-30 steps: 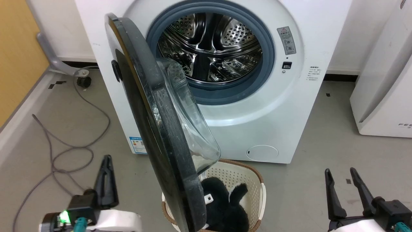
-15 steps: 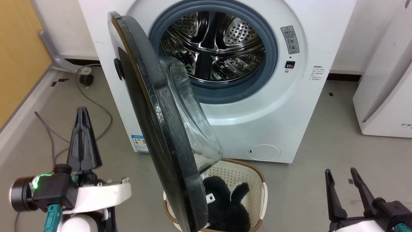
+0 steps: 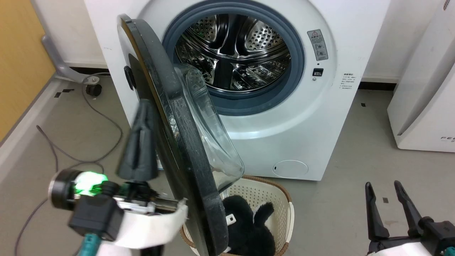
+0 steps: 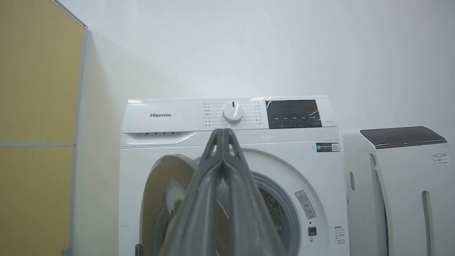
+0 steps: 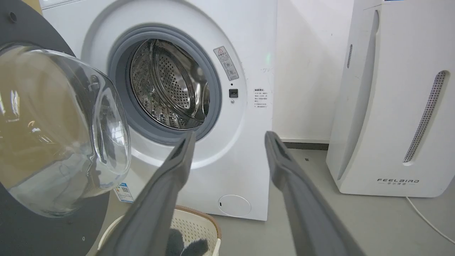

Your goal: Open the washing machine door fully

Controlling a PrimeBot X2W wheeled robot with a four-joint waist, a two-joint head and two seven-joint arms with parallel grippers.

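The washing machine door (image 3: 185, 153) is seen half open at the left of the washing machine (image 3: 302, 135) (opening unfinished). The left gripper (image 3: 143, 106), fingers together, is held beside it; the right gripper (image 3: 383, 185) is spread. Further outward swinging is required.

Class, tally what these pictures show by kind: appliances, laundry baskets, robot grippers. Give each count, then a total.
Appliances: 2 (washing machine, slanted white appliance)
Laundry baskets: 1 (basket)
Grippers: 2 (left gripper, right gripper)
Total: 5
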